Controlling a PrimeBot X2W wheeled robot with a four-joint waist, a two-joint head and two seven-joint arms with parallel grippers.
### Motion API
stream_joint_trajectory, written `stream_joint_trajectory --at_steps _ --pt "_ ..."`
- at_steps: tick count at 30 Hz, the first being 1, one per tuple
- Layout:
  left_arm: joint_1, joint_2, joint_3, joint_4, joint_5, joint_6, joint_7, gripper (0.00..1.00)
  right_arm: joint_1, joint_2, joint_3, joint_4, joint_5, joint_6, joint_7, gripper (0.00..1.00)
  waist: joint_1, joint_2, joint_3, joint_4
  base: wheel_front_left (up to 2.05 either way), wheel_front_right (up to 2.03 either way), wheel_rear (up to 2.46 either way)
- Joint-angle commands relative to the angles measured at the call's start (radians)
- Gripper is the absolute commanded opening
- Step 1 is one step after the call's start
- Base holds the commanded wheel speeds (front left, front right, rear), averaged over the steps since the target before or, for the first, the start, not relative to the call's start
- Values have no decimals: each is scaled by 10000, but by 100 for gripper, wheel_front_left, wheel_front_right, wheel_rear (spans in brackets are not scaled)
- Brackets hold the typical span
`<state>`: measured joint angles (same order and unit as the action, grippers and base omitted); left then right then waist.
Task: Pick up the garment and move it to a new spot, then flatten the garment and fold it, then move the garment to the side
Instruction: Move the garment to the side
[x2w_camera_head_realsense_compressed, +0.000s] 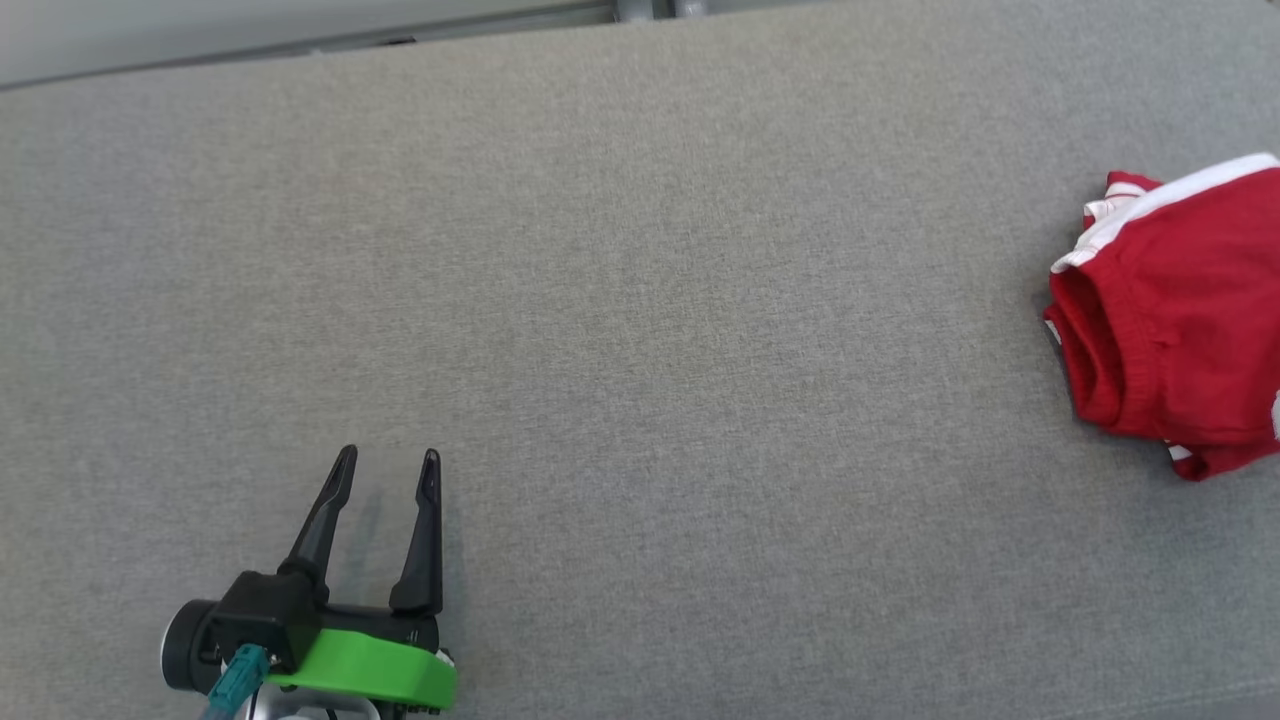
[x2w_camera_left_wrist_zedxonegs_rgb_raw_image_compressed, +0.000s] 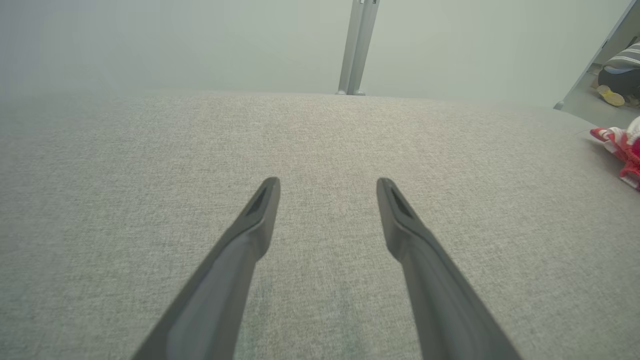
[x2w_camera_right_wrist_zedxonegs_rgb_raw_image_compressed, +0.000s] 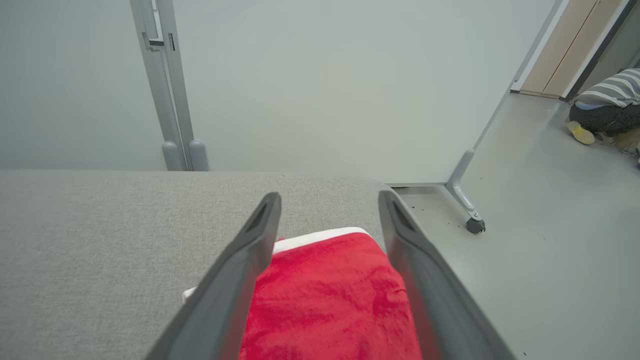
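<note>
Right gripper (x2w_camera_right_wrist_zedxonegs_rgb_raw_image_compressed: 327, 200): jaws spread, not pinching. Garment (x2w_camera_right_wrist_zedxonegs_rgb_raw_image_compressed: 325, 300) lies at tabletop (x2w_camera_head_realsense_compressed: 640, 300) right edge, seen between them. Left gripper (x2w_camera_head_realsense_compressed: 388, 458): jaws spread, well apart from garment.

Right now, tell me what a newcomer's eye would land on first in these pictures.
The red garment, bundled at the right edge of the grey table, catches the eye first. The right claw hangs open over it. The left claw sits open at lower left above bare cloth.
</note>
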<state>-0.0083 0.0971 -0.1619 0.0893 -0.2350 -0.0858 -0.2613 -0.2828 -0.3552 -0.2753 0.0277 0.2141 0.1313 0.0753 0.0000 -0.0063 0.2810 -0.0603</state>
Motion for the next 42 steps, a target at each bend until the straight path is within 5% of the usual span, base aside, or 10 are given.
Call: stream_joint_trajectory --at_steps 1,6,12,23,42 --pt "108 -31 19 28 -28 28 -37 100 212 171 -142 -80 -30 -10 -176 100 0 63 -569 459 0 0 0" --pt "205 -68 389 279 -174 114 -33 100 1622 2082 -511 -1000 -395 -4 -1562 100 0 63 -1142 1196 0 0 0" --pt "160 -10 874 968 -350 -48 -32 100 2810 2957 -359 -384 -1025 -4 -2430 100 0 63 -1754 1912 0 0 0" --pt "399 -25 1257 1972 -73 -330 -33 100 3409 3027 -1 1547 -2491 -7 -3408 100 0 63 -2702 2119 0 0 0" --pt "350 190 1051 2169 -185 -451 -33 100 3382 3028 50 1421 -2705 -7 -3410 100 0 63 -2970 1729 0 0 0"
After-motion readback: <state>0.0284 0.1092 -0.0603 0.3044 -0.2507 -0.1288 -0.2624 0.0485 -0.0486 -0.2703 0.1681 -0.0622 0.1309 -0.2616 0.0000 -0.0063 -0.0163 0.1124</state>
